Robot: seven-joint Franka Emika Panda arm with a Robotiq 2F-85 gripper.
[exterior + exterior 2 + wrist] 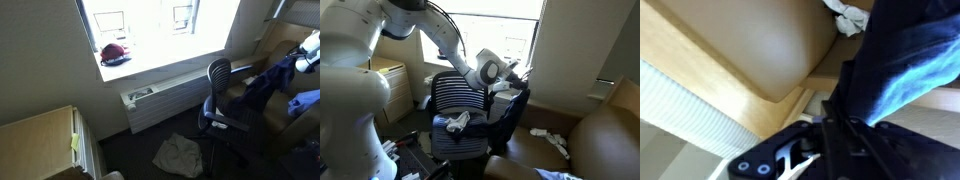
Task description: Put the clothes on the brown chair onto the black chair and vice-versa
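Clothes [262,85] are spread about the room, and one of them, the dark navy piece [515,105], hangs from the gripper [510,72], whose jaws are pressed together on its upper edge. In both exterior views the cloth droops in a long fold between the two chairs, its lower part reaching down beside the black chair [450,95]; whether it touches the mesh back cannot be told. In the wrist view the same navy cloth [900,70] runs up from the gripper [830,150] across the right of the picture, with the tan cushion of the brown chair [740,50] behind it and the small white piece [850,15] crumpled at the top edge. An exterior view shows that white piece [550,138] lying on the seat of the brown chair [605,125]. A pale bit of cloth [455,122] lies on the seat of the black chair. The grey-beige piece [180,152] sits in a heap on the floor [130,160] near the wheeled base of the black chair [218,72], and the light blue shirt [305,103] lies at the right edge, by the brown chair [280,45]. A red cap [115,53] rests on the windowsill [150,65], well apart from the chairs, and a pale wooden cabinet [40,130] stands in the near corner.
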